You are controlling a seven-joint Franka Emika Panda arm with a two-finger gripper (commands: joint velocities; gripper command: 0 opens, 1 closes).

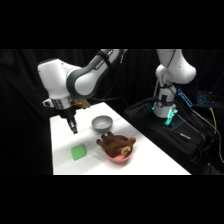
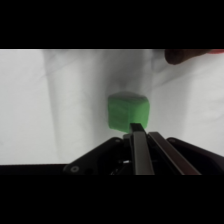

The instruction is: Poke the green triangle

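Hovering above the white table (image 1: 62, 160), my gripper (image 1: 73, 129) hangs near the far left edge with its fingers (image 2: 138, 150) pressed together, holding nothing. I see the green triangle (image 1: 78, 152) lying flat toward the table's near left edge, apart from the grey bowl (image 1: 102, 122) and the pink bowl (image 1: 120, 156) with its brown plush toy (image 1: 116, 144).

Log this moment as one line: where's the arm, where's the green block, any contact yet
gripper: above table, jaws look shut | green triangle: flat on white table, ahead of fingertips in wrist view | contact: none visible | grey bowl, pink bowl with plush toy: untouched
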